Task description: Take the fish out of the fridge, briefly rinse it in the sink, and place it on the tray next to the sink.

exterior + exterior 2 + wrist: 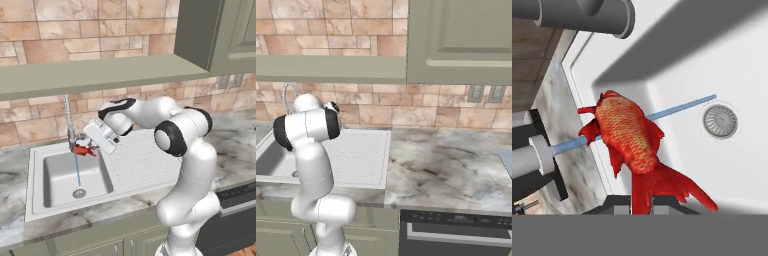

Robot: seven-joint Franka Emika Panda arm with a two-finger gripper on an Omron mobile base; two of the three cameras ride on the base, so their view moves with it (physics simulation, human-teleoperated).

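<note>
Hand view shows the hand [641, 204] closed tight on the tail of the fish [629, 137]. That red-orange fish hangs over the deep basin of the sink [722, 60], right in a thin blue stream of water [682, 107] that runs toward the round drain [719, 121]. From the left base view, the fish [83, 149] sits just under the faucet [68, 117], above the basin of the white sink [37, 155]. A corner of the tray [506, 161] lies on the worktop [446, 160], well apart from the sink.
</note>
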